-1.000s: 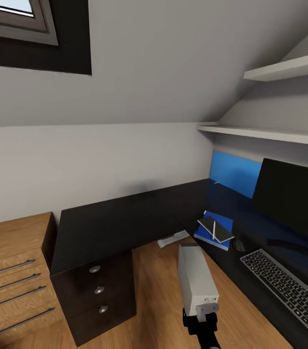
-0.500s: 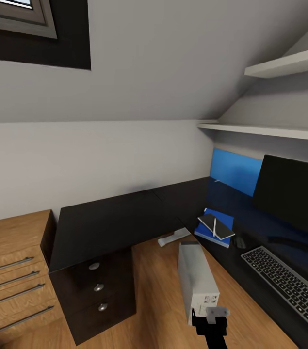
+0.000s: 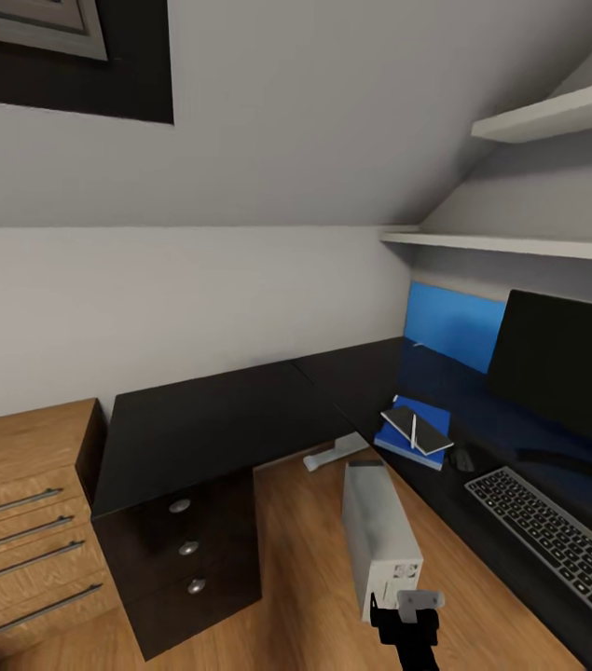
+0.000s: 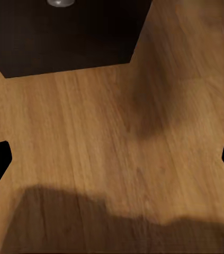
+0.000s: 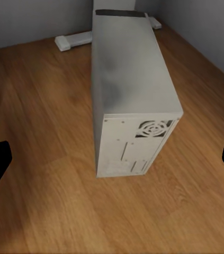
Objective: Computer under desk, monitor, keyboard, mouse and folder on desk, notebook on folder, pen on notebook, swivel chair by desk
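Head view, left to right: black worktop [image 3: 202, 419]; computer [image 3: 379, 536] upright on the floor beside it, my right tool [image 3: 406, 623] just behind, fingers apart, unclamped. Step, I judge: computer under worktop. Next: push it further under.

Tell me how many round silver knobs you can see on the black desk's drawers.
3, in a column on the desk drawer fronts: top knob, middle knob, bottom knob. Drawers elsewhere on the desk may be hidden.
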You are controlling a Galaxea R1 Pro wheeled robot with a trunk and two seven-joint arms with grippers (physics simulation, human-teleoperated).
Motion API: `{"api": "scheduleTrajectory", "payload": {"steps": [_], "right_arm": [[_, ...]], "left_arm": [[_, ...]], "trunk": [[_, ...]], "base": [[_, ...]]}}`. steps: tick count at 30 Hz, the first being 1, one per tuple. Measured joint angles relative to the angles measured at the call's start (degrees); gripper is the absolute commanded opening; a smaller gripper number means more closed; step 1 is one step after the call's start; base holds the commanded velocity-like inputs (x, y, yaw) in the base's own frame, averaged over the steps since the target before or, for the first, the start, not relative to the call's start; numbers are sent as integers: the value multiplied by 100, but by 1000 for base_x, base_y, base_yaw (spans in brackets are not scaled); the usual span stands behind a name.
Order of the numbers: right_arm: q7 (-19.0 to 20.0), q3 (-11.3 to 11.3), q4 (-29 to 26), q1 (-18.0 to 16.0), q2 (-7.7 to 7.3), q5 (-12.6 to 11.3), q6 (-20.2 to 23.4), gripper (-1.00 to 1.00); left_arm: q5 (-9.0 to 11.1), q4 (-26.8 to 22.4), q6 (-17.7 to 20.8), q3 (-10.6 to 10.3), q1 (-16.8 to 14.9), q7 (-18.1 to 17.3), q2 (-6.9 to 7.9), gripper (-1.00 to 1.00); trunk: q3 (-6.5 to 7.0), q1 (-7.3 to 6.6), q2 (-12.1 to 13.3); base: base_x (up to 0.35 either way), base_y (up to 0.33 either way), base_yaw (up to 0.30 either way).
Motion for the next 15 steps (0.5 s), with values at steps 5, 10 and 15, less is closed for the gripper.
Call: {"api": "scheduleTrajectory", "payload": {"steps": [5, 10, 15], "right_arm": [[0, -7, -1, 0, -1, 0, 0, 100], [0, -8, -2, 0, -1, 0, -6, 100], [0, -9, -2, 0, -3, 0, -8, 100]], "left_arm": [[-243, -1724, 666, -222, 0, 206, 74, 100], [-371, -3282, 1995, -336, 58, 766, 140, 100], [-390, -4341, 2995, -377, 130, 1209, 151, 100]], "trunk": [[-89, 110, -201], [-180, 220, -401], [-270, 329, -602]], "base": [[0, 0, 0], [0, 0, 0], [0, 0, 0]]}}
